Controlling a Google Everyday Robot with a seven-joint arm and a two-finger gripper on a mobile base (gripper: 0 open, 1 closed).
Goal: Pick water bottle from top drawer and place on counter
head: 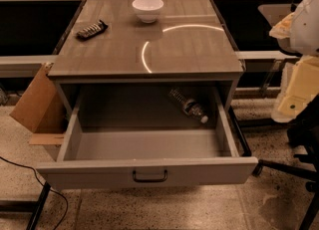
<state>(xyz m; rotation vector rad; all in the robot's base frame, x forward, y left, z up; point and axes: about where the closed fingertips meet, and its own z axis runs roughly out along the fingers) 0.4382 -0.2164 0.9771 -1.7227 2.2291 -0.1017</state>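
Gripper (297,87): right frame edge, beside the counter (189,50); clenched or released cannot be told. Water bottle (188,105): lying on its side in the open top drawer (149,172), left of the gripper, by the drawer's right wall. White bowl (147,9): on the counter, well left of the gripper.

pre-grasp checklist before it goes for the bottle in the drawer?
1. Top drawer pulled open: ok.
2. Water bottle in sight, lying on its side at the drawer's right rear: ok.
3. Nothing on top of the bottle: ok.
4. Bare spot on the counter for placing: ok; the white bowl and the dark flat object sit at the back and left.
5. Gripper position over the drawer: not yet, it is beside the counter.
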